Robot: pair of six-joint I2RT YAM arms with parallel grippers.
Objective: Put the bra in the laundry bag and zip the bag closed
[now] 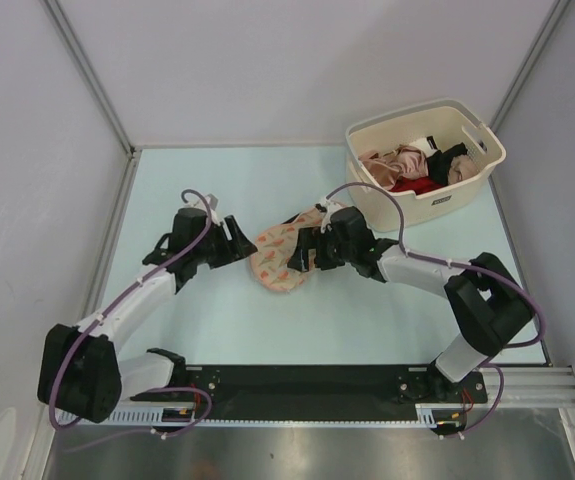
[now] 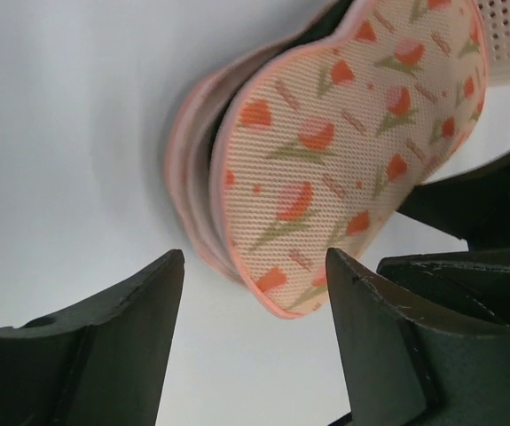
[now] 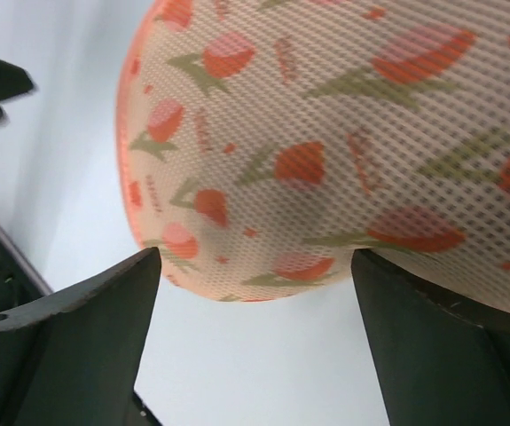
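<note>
Dark fingers of the left gripper [image 2: 255, 256] fill the bottom corners of the left wrist view, spread wide and holding nothing. Just beyond their tips lies the laundry bag [image 2: 325, 151]. Its long axis runs from the lower centre of that frame to the upper right, and its rounded end points down into the gap between the fingers. The upper shell sits slightly raised over the pink-edged lower shell, leaving a dark slit along the left side. What fills the slit cannot be told, and the bra cannot be made out in any view.

At the right wrist, the right gripper [image 3: 255, 257] is also spread wide. The bag's rounded lobe bulges down between its two fingertips and appears to touch or nearly touch both.

From above, the bag sits at the middle of the pale tabletop [image 1: 217, 190], between the two grippers. The left gripper is at its left edge and the right gripper lies over its right edge. There its long axis slants from lower left to upper right, with the upper end aimed toward the cream basket [image 1: 437, 205] at the upper right. Pink, beige, red and black garments [image 1: 407, 165] are heaped inside the basket.
</note>
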